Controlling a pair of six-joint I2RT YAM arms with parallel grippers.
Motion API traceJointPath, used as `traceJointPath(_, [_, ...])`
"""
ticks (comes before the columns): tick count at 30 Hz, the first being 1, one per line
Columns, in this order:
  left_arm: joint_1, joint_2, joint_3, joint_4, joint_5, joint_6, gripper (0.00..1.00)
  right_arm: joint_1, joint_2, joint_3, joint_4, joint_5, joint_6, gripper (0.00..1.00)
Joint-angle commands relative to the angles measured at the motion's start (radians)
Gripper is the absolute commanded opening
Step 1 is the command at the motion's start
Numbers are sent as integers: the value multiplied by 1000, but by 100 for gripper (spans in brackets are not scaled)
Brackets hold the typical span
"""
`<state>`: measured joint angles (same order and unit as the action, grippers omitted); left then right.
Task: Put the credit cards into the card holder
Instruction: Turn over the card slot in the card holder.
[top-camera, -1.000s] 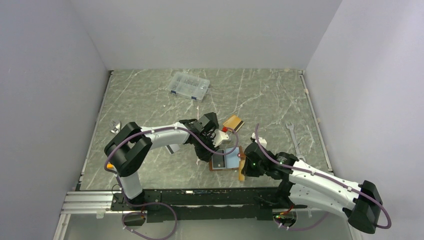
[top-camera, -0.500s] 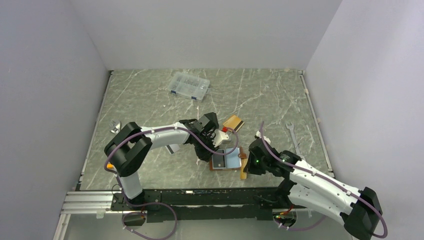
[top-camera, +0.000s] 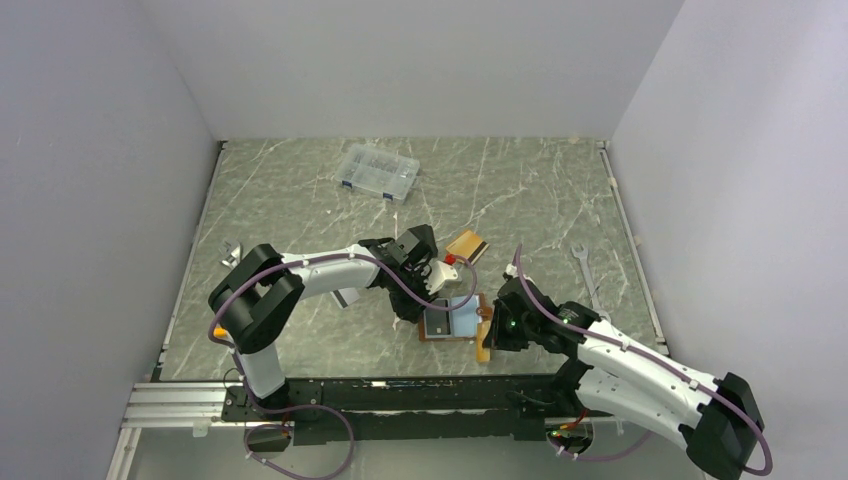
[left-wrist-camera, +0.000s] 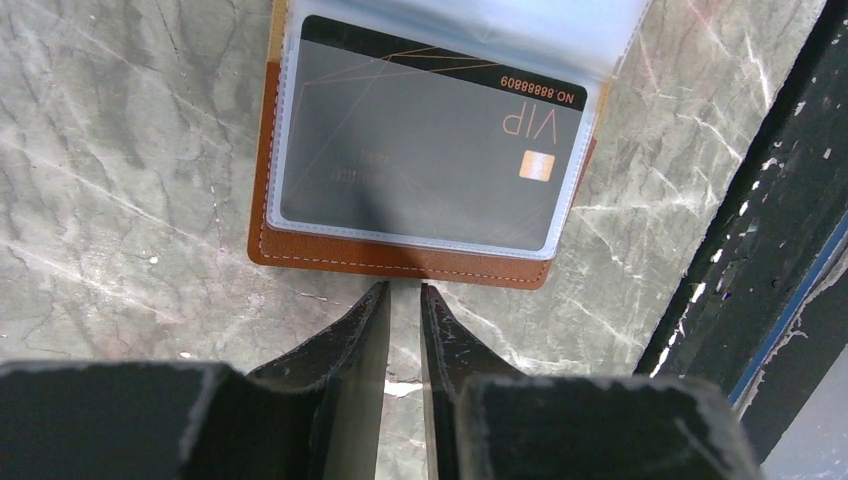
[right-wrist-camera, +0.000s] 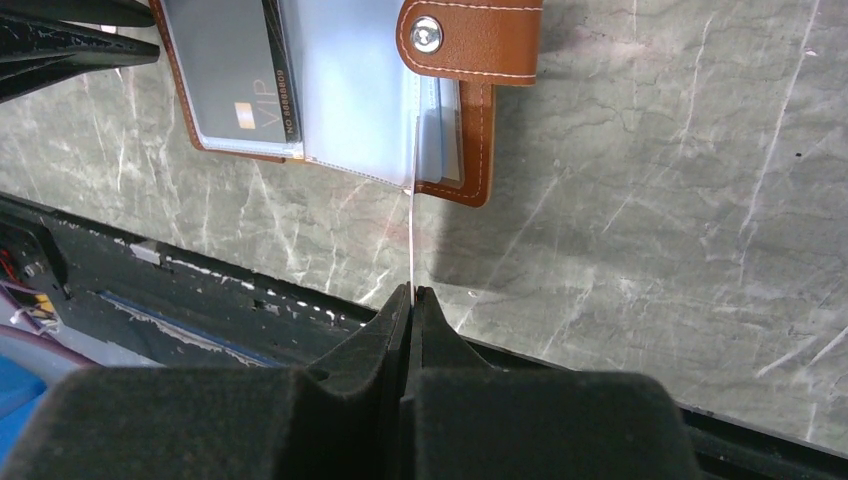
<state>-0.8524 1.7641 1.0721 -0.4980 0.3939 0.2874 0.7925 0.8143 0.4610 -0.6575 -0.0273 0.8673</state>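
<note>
The brown leather card holder (top-camera: 446, 337) lies open near the table's front edge, with a silver-grey VIP card (left-wrist-camera: 420, 150) inside a clear sleeve. My left gripper (left-wrist-camera: 404, 287) is nearly shut and empty, its tips at the holder's leather edge (left-wrist-camera: 400, 258). My right gripper (right-wrist-camera: 411, 290) is shut on a thin card (right-wrist-camera: 411, 240) seen edge-on, whose far end meets the sleeves beside the snap strap (right-wrist-camera: 470, 40). In the top view this card (top-camera: 483, 347) looks orange. Another orange card (top-camera: 467, 245) lies on the table behind the holder.
A clear compartment box (top-camera: 378, 172) stands at the back. A wrench (top-camera: 586, 275) lies at the right. A small metal piece (top-camera: 232, 250) lies at the left. A pale flat rectangle (top-camera: 347, 297) shows partly under my left arm. The black rail (right-wrist-camera: 200, 300) runs close below the holder.
My right arm has shifted a little, but the held card is about where it was at the holder. My left arm and the holder have not moved.
</note>
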Motion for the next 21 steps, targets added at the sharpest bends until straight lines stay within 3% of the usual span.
traceJointPath(1, [-4,-23,40,-6,0,17,23,-3,-15,-2,0,3,0,0])
traceJointPath(21, [-4,-29,42,-12,0,27,20,-16,29,-23,229,-134,-24,0])
